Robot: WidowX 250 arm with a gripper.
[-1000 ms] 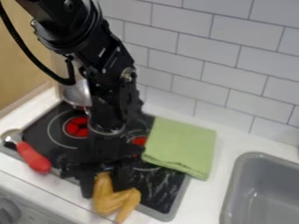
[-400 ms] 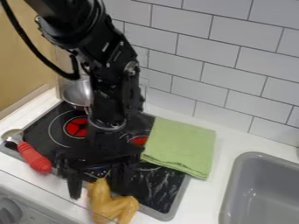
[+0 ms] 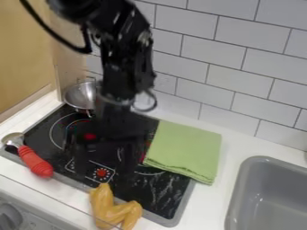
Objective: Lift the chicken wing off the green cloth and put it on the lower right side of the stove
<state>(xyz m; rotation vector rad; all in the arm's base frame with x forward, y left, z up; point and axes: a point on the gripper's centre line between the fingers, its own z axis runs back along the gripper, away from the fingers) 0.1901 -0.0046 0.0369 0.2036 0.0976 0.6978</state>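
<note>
Over the front part of the black stove (image 3: 159, 195), my gripper (image 3: 103, 171) hangs open, its two dark fingers apart with the control panel showing between them. The yellow-brown chicken wing (image 3: 114, 210) lies just below and in front of it, free of the fingers. The wing rests across the stove's front rim and the white counter, near the lower middle of the view. A folded green cloth (image 3: 187, 150) covers the stove's right back edge and part of the counter, with nothing on top of it.
A metal pot (image 3: 80, 95) stands at the stove's back left corner. A red-handled utensil (image 3: 35, 161) lies across the left edge. The grey sink (image 3: 255, 188) is at the right, and a tiled wall (image 3: 240, 67) rises behind the counter.
The gripper has gone from around the chicken wing up and back over the stove, its fingers parting. The wing was let go and stays at the front edge, shifted very slightly.
</note>
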